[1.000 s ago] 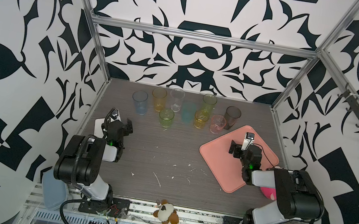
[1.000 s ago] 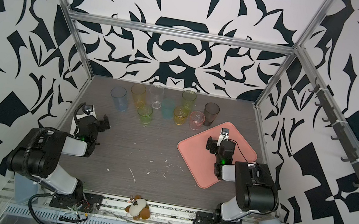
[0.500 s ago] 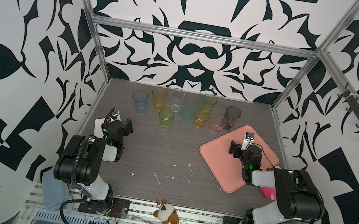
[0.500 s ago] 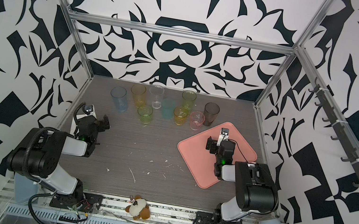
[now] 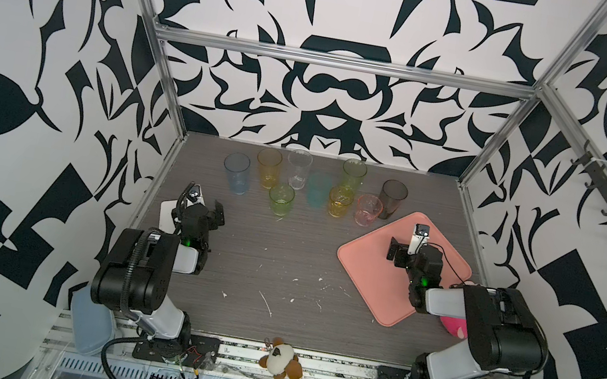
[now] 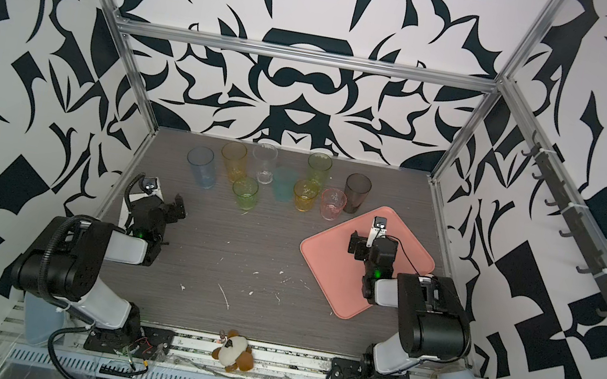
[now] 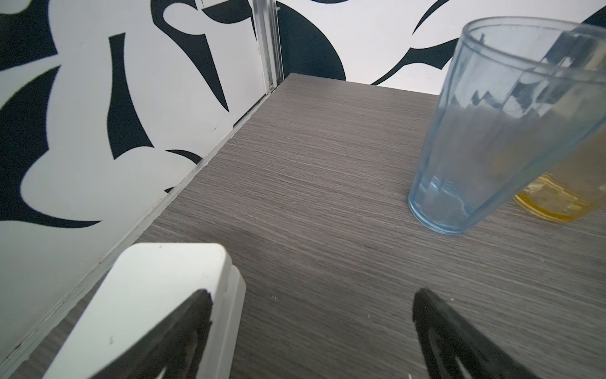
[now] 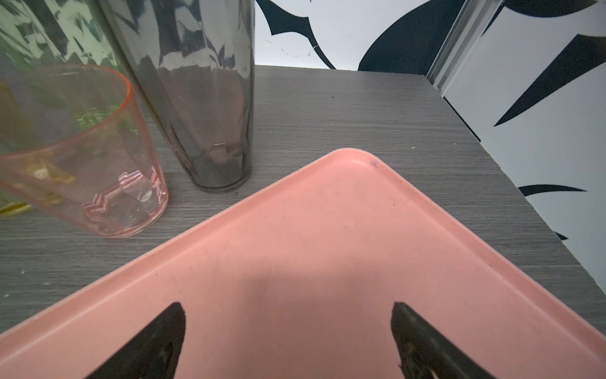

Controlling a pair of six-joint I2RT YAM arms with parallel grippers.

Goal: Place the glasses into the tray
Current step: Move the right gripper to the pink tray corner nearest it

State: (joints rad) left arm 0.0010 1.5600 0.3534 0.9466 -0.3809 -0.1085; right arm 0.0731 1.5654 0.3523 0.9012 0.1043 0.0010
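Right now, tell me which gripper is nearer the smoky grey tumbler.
Right. The right gripper is over the tray, just short of the grey tumbler; the left gripper is across the table, near the blue tumbler.

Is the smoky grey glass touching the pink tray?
Apart. The right wrist view shows a strip of bare table between the grey glass and the tray.

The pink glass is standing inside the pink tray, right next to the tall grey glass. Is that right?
Not quite. The pink glass is not inside the tray; it stands on the table, just outside the tray's edge. The right wrist view shows this. It really is right next to the tall grey glass.
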